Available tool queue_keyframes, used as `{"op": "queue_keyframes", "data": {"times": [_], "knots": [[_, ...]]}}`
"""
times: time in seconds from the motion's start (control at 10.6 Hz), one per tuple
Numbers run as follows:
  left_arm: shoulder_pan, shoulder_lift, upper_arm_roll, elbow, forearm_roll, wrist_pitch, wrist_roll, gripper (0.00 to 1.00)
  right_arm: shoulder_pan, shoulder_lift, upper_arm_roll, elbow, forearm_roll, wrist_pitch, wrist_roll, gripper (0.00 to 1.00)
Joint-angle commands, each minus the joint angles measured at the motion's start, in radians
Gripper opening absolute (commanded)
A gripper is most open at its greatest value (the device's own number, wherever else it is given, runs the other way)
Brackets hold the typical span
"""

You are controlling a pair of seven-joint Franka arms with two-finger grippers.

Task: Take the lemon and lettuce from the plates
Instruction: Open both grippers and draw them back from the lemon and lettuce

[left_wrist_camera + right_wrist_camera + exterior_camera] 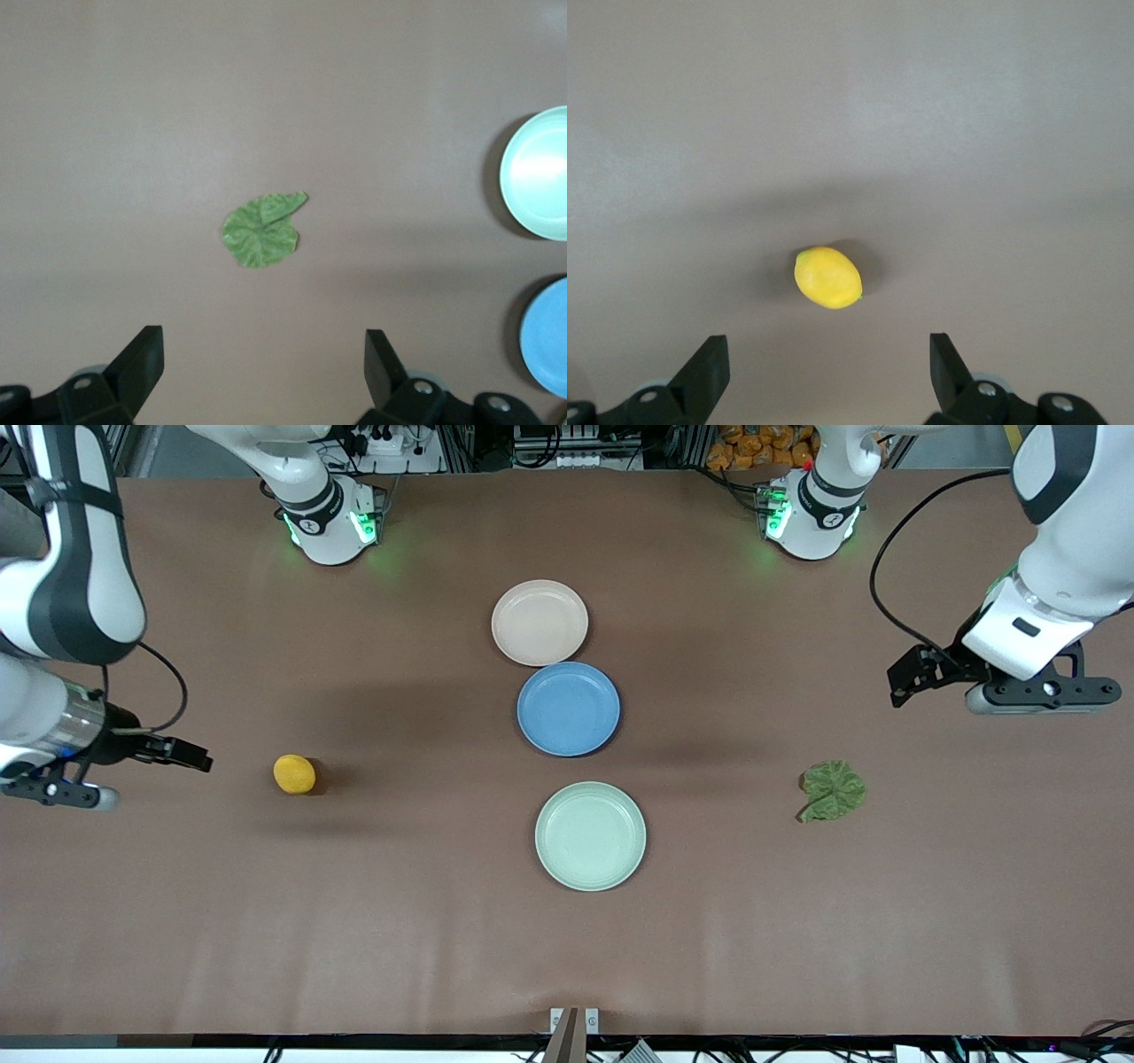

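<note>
The lemon lies on the bare table toward the right arm's end, on no plate; it also shows in the right wrist view. The lettuce lies flat on the bare table toward the left arm's end, also in the left wrist view. The beige-pink plate and the mint green plate hold nothing. My right gripper is open and empty over bare table beside the lemon. My left gripper is open and empty over bare table beside the lettuce.
A blue plate holding nothing sits between the two other plates at the table's middle. The mint plate and blue plate show at the edge of the left wrist view.
</note>
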Motion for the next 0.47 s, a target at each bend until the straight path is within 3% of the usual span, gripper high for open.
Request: {"op": "queue_keyframes", "data": {"times": [0.0, 0.19, 0.38], "knots": [[-0.002, 0.037, -0.005, 0.190, 0.000, -0.246, 0.132, 1.00, 0.043, -0.058, -0.058, 0.090, -0.069, -0.180, -0.020, 1.00], [0.007, 0.034, -0.005, 0.215, 0.000, -0.280, 0.148, 1.00, 0.050, -0.058, -0.060, 0.210, -0.081, -0.343, -0.020, 1.00], [0.002, 0.033, -0.005, 0.218, 0.002, -0.280, 0.135, 1.00, 0.051, -0.083, -0.060, 0.260, -0.081, -0.413, -0.018, 1.00]]}}
